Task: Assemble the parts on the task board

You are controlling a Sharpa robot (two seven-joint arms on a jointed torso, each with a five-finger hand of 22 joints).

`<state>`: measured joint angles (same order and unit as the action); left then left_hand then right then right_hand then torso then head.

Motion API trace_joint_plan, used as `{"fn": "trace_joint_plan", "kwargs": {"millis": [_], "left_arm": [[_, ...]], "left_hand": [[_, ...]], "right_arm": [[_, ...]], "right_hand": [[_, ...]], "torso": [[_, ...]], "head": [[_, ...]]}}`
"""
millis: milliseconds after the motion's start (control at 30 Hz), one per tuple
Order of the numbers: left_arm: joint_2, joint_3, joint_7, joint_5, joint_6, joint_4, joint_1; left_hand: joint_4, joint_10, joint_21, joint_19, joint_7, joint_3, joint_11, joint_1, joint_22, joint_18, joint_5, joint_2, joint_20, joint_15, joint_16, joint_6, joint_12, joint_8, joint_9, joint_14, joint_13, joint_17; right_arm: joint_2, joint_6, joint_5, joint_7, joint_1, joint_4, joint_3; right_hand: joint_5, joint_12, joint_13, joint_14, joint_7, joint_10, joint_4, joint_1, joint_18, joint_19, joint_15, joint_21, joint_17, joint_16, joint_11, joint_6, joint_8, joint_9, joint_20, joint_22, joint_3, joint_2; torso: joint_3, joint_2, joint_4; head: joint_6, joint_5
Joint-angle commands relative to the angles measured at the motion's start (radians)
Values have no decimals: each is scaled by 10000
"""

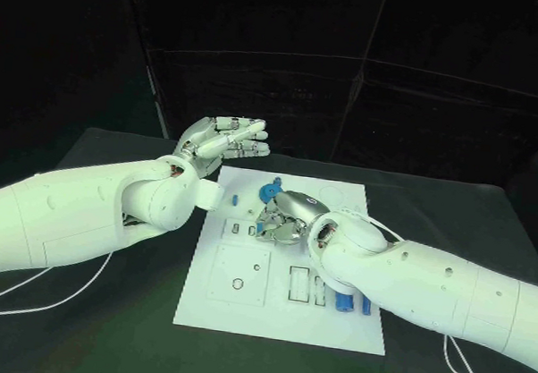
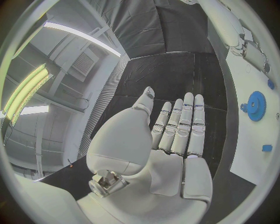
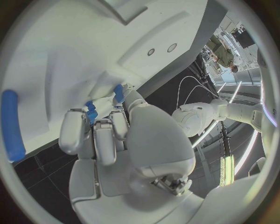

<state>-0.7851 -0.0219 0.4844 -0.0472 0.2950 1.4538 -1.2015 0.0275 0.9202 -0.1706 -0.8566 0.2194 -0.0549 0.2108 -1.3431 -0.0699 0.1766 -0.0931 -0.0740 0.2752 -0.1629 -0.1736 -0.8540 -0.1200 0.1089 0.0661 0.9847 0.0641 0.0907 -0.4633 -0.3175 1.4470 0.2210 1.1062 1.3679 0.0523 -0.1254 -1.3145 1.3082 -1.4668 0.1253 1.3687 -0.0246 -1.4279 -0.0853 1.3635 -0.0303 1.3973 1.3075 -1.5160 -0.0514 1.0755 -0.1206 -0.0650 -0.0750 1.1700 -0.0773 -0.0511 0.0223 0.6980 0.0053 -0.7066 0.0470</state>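
The white task board (image 1: pixel 284 318) lies in the middle of the black table. My right hand (image 1: pixel 286 217) is raised over the board's far half, its fingers (image 3: pixel 74 130) curled round a small blue part (image 3: pixel 91 111) that it pinches. A blue gear (image 1: pixel 269 189) lies flat just beyond that hand, also seen as the gear (image 2: pixel 255 106) in the left wrist view. My left hand (image 1: pixel 226 139) hovers above the board's far left corner, palm flat and fingers (image 2: pixel 182 123) stretched out, holding nothing.
Two blue cylinders (image 1: pixel 342 302) lie side by side near the board's right edge, close under my right forearm; one cylinder (image 3: pixel 11 123) shows in the right wrist view. A small blue piece (image 2: pixel 266 148) sits on the board near the gear. Black table (image 1: pixel 86 329) surrounds the board.
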Motion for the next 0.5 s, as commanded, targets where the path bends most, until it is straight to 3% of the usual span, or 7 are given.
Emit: {"fn": "trace_joint_plan", "kwargs": {"millis": [33,500], "left_arm": [[-7,9,120,10,-9,18,-18],[-14,9,115,10,-13,17,-18]], "left_hand": [[-45,33,23,-70,372,-6,-44,-57,-1,80,-31,-70,-10,3,28,-26,-3,-30,-2,78,-9,-9],[-51,35,23,-77,374,-5,-44,-56,-2,78,-30,-72,-11,3,30,-29,-4,-28,-1,79,-9,-9]], "right_arm": [[-13,516,43,215,-32,-1,36],[-47,797,63,485,-36,4,37]], "right_hand": [[28,31,96,-794,-14,180,-35,76,50,-12,-12,-53,1512,31,117,22,0,-21,-22,-17,-23,7],[-31,87,51,-795,25,129,-95,233,45,-28,10,-71,1513,33,86,-91,70,-7,-40,-43,-18,146]], "torso": [[-4,3,-13],[-3,1,2]], "head": [[-5,12],[-15,5]]}}
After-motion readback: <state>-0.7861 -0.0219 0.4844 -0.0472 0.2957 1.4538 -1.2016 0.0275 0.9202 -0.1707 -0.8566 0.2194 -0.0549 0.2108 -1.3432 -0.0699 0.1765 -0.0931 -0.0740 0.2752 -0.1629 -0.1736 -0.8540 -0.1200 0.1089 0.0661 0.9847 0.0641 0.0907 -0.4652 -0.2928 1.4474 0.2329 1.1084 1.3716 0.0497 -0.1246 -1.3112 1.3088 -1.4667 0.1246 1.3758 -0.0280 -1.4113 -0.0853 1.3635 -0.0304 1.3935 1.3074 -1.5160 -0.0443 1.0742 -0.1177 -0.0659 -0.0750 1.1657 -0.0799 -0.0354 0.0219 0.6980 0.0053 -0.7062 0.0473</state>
